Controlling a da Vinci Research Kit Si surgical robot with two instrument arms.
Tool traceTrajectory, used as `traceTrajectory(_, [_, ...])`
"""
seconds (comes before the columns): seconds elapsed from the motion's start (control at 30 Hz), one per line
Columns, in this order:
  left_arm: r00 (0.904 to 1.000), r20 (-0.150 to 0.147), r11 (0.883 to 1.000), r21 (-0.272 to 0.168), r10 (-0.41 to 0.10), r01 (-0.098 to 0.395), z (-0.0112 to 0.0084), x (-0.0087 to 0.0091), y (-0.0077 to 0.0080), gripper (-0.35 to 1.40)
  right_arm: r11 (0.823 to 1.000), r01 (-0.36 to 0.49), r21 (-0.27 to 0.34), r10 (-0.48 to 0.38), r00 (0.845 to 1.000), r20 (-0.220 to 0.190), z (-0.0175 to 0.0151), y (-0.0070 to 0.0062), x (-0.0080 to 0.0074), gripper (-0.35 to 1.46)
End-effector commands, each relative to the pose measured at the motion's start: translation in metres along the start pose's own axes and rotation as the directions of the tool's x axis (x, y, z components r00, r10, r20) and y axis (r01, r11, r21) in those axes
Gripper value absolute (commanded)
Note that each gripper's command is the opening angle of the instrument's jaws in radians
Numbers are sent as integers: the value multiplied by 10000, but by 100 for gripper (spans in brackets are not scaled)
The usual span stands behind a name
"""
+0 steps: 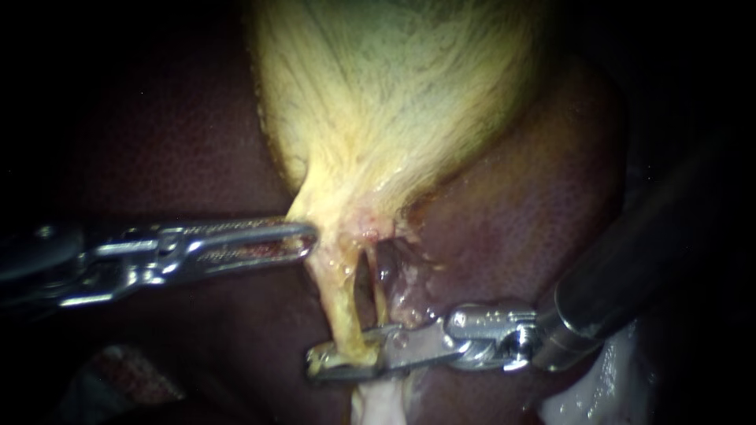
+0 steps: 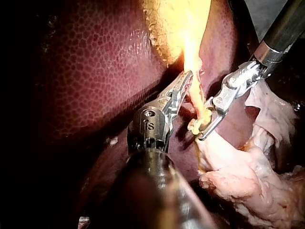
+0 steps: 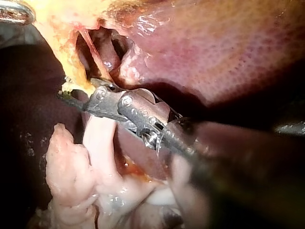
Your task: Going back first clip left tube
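Note:
The yellow gallbladder (image 1: 386, 102) narrows to a neck beside my left instrument (image 1: 303, 238). Its jaws lie together, shut on the edge of that neck (image 2: 187, 78). Below the neck two strands run down with a dark slit between them: the thicker yellow left tube (image 1: 345, 307) and a thin right tube (image 1: 381, 299). My right instrument (image 1: 342, 356) comes in from the lower right. Its jaws stand open astride the lower end of the left tube (image 2: 200, 123), with a gap showing between them (image 3: 78, 93). I make out no clip on the tube.
Dark red liver (image 1: 535, 205) surrounds the gallbladder on both sides (image 2: 90, 71). Pale pink loose tissue (image 3: 97, 143) hangs under the right instrument's jaws and piles up beyond them (image 2: 252, 181).

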Motion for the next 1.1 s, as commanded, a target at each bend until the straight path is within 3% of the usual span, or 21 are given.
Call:
traceTrajectory(0.03, [10000,2,10000,-3,2,-2,0,1,0,-8,9992,375,-117,-377,9992,-146,0,2,0,46])
traceTrajectory(0.17, [10000,5,10000,-8,4,-4,0,1,0,-8,9914,1196,-524,-1219,9916,-438,-3,4,5,58])
traceTrajectory(0.23, [10000,3,10000,-4,5,-5,-1,1,0,-8,9826,1515,-1071,-1573,9863,-487,-7,4,8,60])
traceTrajectory(0.43, [10000,1,10000,2,10,-10,-3,2,1,-8,9689,1908,-1577,-2005,9785,-481,-30,3,18,60])
traceTrajectory(0.87, [10000,2,10000,5,23,-23,-2,4,2,-8,9611,2113,-1780,-2227,9738,-466,-70,-5,19,60])
traceTrajectory(1.1, [10000,11,10000,4,56,-56,4,10,10,-8,9504,2604,-1700,-2709,9617,-414,-112,-13,30,60])
